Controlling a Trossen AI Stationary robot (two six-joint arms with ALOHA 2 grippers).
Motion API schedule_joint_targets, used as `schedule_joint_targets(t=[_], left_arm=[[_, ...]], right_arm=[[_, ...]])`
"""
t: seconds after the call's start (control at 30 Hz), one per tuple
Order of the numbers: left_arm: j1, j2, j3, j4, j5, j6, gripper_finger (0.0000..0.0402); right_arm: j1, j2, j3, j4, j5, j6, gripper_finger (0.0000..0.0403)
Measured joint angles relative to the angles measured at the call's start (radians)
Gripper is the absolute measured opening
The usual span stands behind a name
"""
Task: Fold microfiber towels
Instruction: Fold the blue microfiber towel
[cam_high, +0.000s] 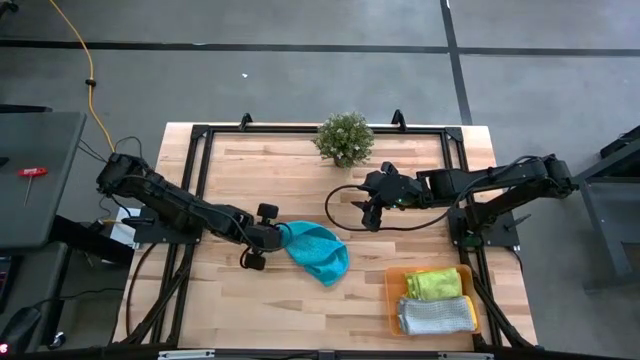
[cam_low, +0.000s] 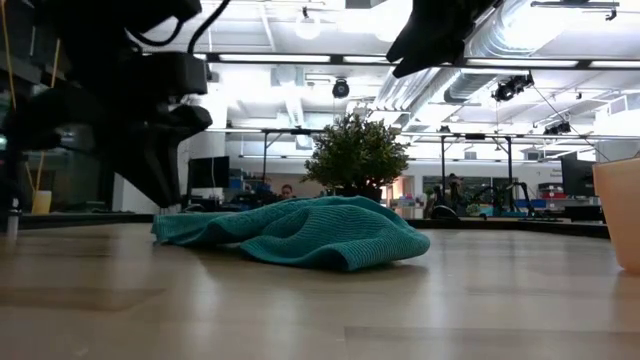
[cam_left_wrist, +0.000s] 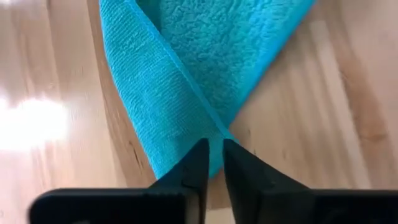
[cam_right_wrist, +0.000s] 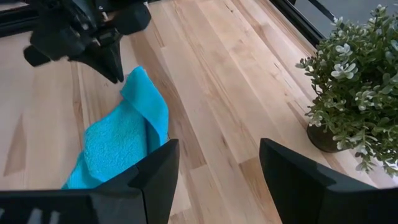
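A teal microfiber towel (cam_high: 318, 252) lies crumpled on the wooden table, a little left of the middle. My left gripper (cam_high: 272, 238) stands at the towel's left end, nearly shut just above it; the left wrist view shows its fingers (cam_left_wrist: 199, 162) over the teal cloth (cam_left_wrist: 180, 68). My right gripper (cam_high: 372, 218) hovers open above the table to the right of the towel, nothing between its fingers (cam_right_wrist: 158, 168). A lime green towel (cam_high: 435, 283) and a light grey towel (cam_high: 435, 315) lie in the orange tray (cam_high: 392, 300). My left gripper holds nothing; its two fingers are just above the teal towel's pointed left end (cam_left_wrist: 214, 129), where two edges of cloth run together. One layer or several, I cannot tell. The fingers slant down from the table's left side. The towel (cam_low: 300, 232) lies crumpled on the table.
A small potted plant (cam_high: 345, 138) stands at the far edge, in the middle. The orange tray sits at the near right corner. A black frame (cam_high: 200, 135) runs around the tabletop. Bare wood lies between the towel and the plant.
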Motion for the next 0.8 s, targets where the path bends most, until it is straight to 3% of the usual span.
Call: schedule_joint_targets(t=[0.2, 0.43, 0.63, 0.8], left_arm=[[-0.016, -0.023, -0.007, -0.016, 0.09, 0.013, 0.0105], [-0.021, 0.065, -0.02, 0.044, 0.06, -0.026, 0.0177], [-0.022, 0.106, -0.02, 0.078, 0.046, -0.033, 0.0189], [-0.022, 0.144, -0.014, 0.072, 0.067, -0.026, 0.0164]], right_arm=[[0.0, 0.0, 0.0, -0.003, 0.02, -0.004, 0.0215], [0.0, 0.001, 0.0, -0.003, 0.037, 0.005, 0.0215], [0.0, 0.002, 0.0, -0.003, 0.037, 0.005, 0.0215], [0.0, 0.002, 0.0, -0.003, 0.037, 0.007, 0.0215]])
